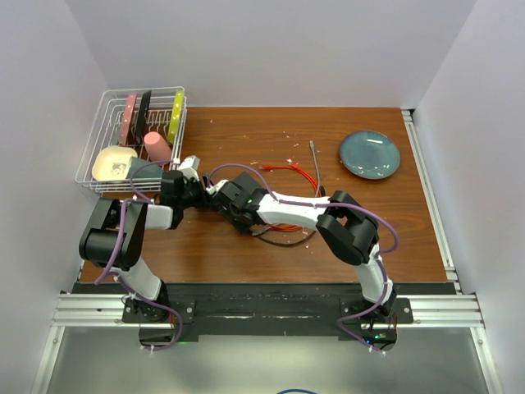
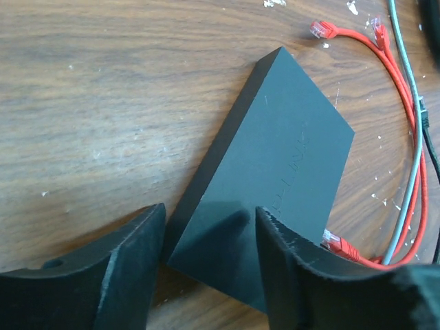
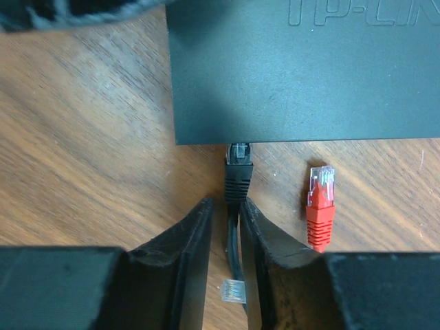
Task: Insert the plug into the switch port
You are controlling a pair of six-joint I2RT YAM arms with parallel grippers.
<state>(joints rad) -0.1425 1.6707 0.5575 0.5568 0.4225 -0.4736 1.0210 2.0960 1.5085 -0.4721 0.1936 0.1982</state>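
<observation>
Top external view: a brown wooden table [image 1: 246, 131] walled in white, with both arms reaching in towards its middle.
Dish rack: a white wire rack [image 1: 98, 123] at the far left corner, with dishes and utensils standing in it.
Left arm: the black and white left arm [image 1: 123, 234] is bent just in front of the rack, its wrist pointing right.
Right arm: the black and white right arm [image 1: 349, 230] stretches left across the table to meet it.
Plate: a round blue-grey plate [image 1: 370, 154] lies far right, well apart from the arms.
Box: a flat black rectangular box [image 2: 275, 165] lies flat on the wood between the two wrists.
Left gripper: the left gripper [image 2: 210, 214] is spread wide, its fingers either side of the box's near corner. I cannot tell whether the pads touch it.
Right gripper: the right gripper [image 3: 226, 201] is pinched nearly closed around a black cable [image 3: 234, 237], just behind its plug.
Loose cables: a red cable [image 1: 283, 167] and a grey cable [image 1: 314, 160] lie beyond the box.
Black plug: the black plug [image 3: 238, 168] points straight at the box edge, its tip meeting that edge.
Switch port: it sits in that edge, hidden under the box's top face, so I cannot tell how far the plug is in.
Red plug: a red plug [image 3: 320, 206] lies on the wood just right of the black one, short of the box.
Clear plug: a small clear plug [image 3: 232, 292] shows low between the right fingers.
</observation>
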